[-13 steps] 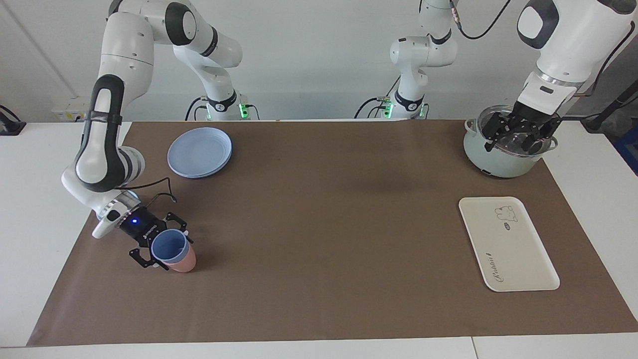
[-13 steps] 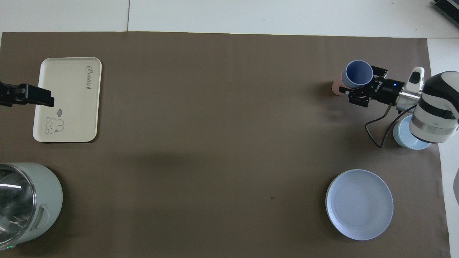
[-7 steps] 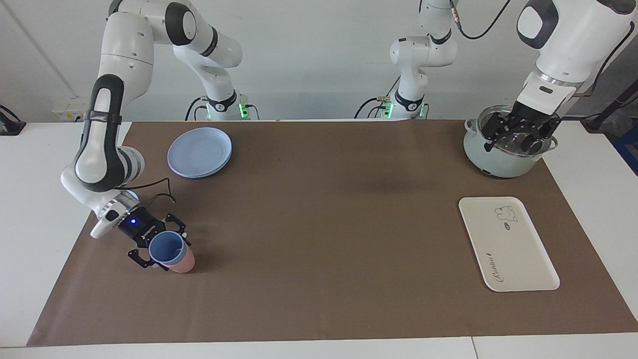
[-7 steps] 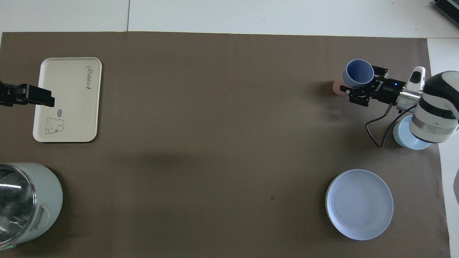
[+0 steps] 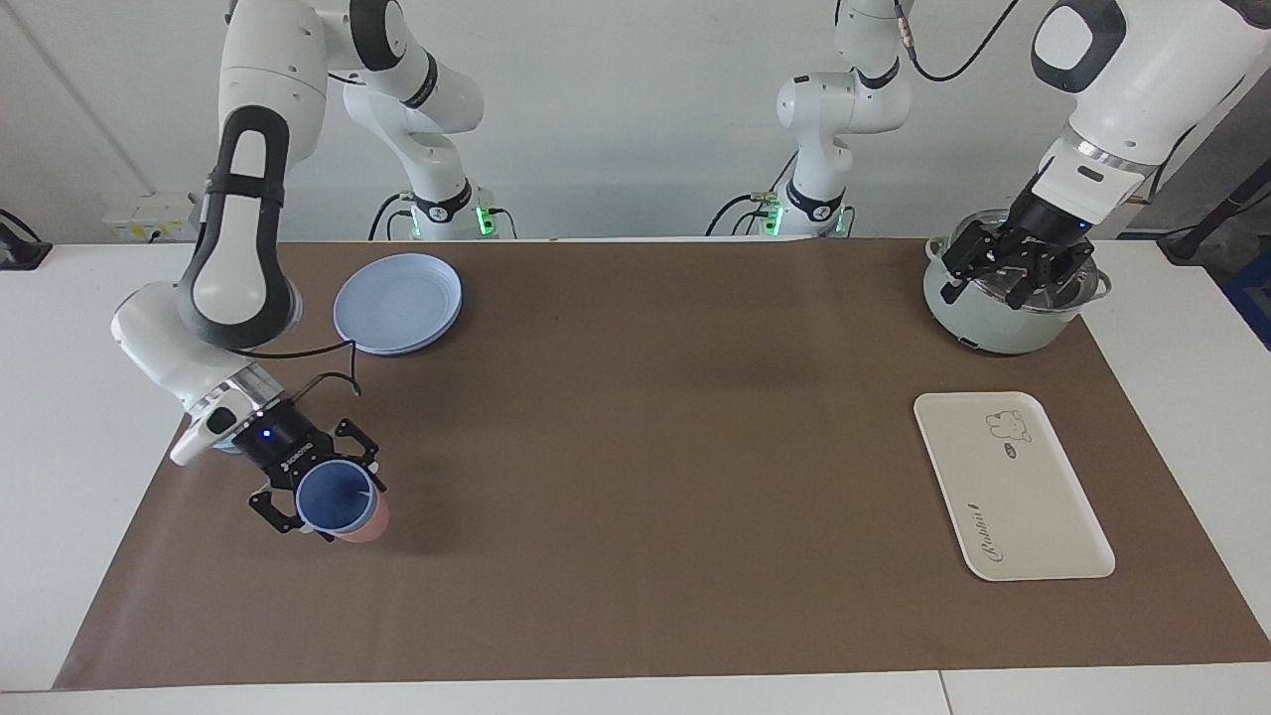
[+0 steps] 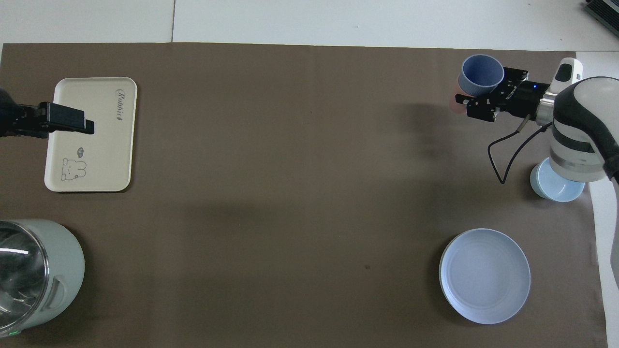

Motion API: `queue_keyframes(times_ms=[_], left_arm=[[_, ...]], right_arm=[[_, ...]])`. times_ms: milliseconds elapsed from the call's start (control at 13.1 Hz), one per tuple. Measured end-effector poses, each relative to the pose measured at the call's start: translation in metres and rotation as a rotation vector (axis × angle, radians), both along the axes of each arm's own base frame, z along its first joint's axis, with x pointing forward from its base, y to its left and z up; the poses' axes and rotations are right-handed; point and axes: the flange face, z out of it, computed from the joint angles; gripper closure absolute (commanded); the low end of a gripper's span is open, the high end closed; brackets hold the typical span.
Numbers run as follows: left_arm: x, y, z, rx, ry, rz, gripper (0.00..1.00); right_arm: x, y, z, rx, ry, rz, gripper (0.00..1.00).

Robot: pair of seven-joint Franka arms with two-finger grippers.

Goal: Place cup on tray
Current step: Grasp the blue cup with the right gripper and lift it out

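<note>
Gripping the cup [image 5: 338, 496], the right gripper [image 5: 320, 495] hangs over the brown mat in the facing view, at the right arm's end of the counter [image 5: 635, 467]. Its jaws are closed on the blue cup's wall; the cup stands upright, mouth up, and is still stacked with the pink cup beneath it, which is lifted along with it. A round blue plate [image 5: 398, 302] lies nearer to the robots than the cups. At the left arm's end, the left gripper [image 5: 1015, 266] hangs over the pale green pot [image 5: 993, 318], jaws open and holding nothing. The tray [image 5: 1011, 484] lies flat on the brown mat, farther from the robots than the pot, well apart from the cup, with nothing on it.

Overhead view: the cup [image 6: 480, 75] sits in the right gripper [image 6: 485, 89], covering most of the pink cup [image 6: 455, 103], of which only a sliver shows. A light-blue bowl [image 6: 554, 185] stands partly under the right arm, between the cups and the plate [image 6: 484, 275]. The left gripper [image 6: 72, 121] shows as a dark bar over the tray's [image 6: 104, 145] edge; its jaw state is not readable from here. The pot [image 6: 38, 273] stands nearer to the robots than the tray.
</note>
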Motion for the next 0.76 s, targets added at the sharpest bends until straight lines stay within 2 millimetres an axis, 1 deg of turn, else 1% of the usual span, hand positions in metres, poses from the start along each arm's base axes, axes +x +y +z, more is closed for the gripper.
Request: queue_keyframes(times_ms=[76,229,457,533,610,762], left_arm=[[0.006,-0.003,0.000,-0.012,-0.002,0.013,0.06],[0.021,-0.012,-0.002,-0.043,-0.003,0.034,0.10],[0.051,-0.025,-0.005,-0.136,-0.003,0.116,0.10],[0.064,-0.034,-0.010,-0.164,-0.007,0.157,0.10],[0.078,-0.054,-0.017,-0.188,-0.017,0.193,0.10],[0.097,-0.111,-0.036,-0.233,-0.038,0.253,0.10]], right_arm=[[0.000,0.014,0.017,-0.009,0.024,-0.023,1.00],[-0.001,0.041,0.040,-0.040,0.069,-0.069,1.00],[-0.003,0.088,0.061,-0.132,0.157,-0.133,1.00],[-0.004,0.105,0.068,-0.159,0.180,-0.160,1.00],[-0.006,0.124,0.073,-0.183,0.201,-0.186,1.00],[-0.011,0.165,0.077,-0.231,0.238,-0.237,1.00]])
